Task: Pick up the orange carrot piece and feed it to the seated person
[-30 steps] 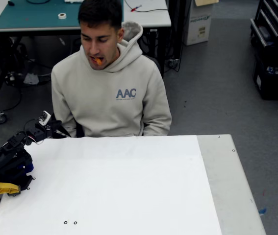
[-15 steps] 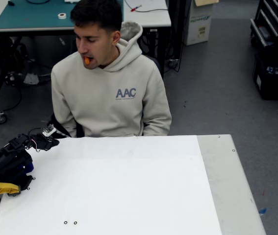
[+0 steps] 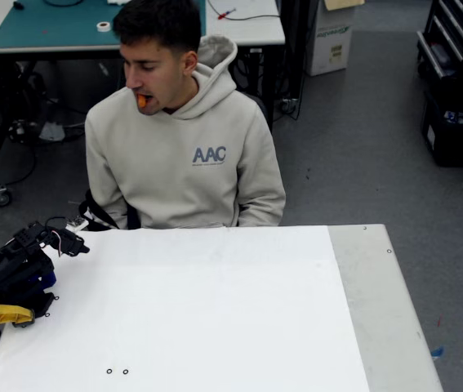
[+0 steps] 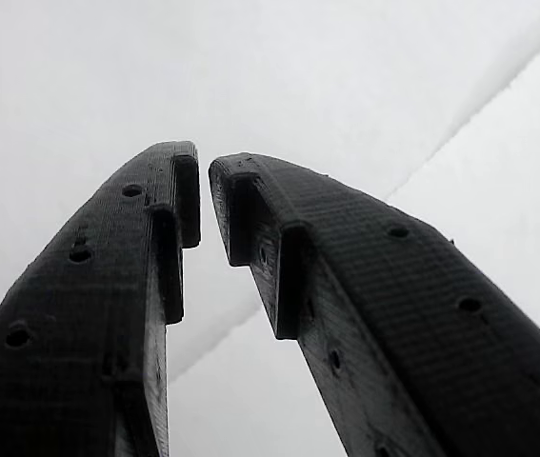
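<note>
1. Fixed view: the orange carrot piece [image 3: 143,100] is sitting in the mouth of the seated person [image 3: 184,147], so judging from this the feeding part looks pretty much done. The end effector [image 3: 71,243] is way down at the left edge of the white counter [image 3: 215,310], folded low near the arm's base. The carrot lies up and to the right of it in this picture, well apart, nothing between them but air and hoodie. It's too small here to call its long axis. One arm only, so no question of which is nearer. Can't judge from this angle how wide the fingers are.

2. Fixed view, writing: the beige hoodie has "AAC" [image 3: 210,155] in blue on the chest, with a tiny line under it that I can't read. A yellow clamp-like part [image 3: 1,314] sits by the arm base, no label I can see.

3. Wrist view: the end effector [image 4: 204,206] is nearly closed, just a narrow slit between the two black fingertips [image 4: 179,190], and nothing is in it. Behind them is only plain white surface with a faint diagonal seam. No text anywhere. If anything's left, I'd guess it's just parking the arm.
</note>
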You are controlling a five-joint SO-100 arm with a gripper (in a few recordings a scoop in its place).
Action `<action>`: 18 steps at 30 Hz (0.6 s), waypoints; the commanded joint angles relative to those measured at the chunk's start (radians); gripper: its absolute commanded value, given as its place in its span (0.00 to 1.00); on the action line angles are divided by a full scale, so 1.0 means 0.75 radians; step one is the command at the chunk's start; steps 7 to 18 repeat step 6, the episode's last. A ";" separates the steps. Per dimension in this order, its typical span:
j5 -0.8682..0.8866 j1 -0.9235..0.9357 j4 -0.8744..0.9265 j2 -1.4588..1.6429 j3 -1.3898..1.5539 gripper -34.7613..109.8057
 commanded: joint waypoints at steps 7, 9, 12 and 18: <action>-0.022 -0.012 0.022 0.029 -0.094 0.22; -0.022 -0.012 0.022 0.029 -0.094 0.22; -0.022 -0.012 0.022 0.029 -0.094 0.22; -0.022 -0.012 0.022 0.029 -0.094 0.22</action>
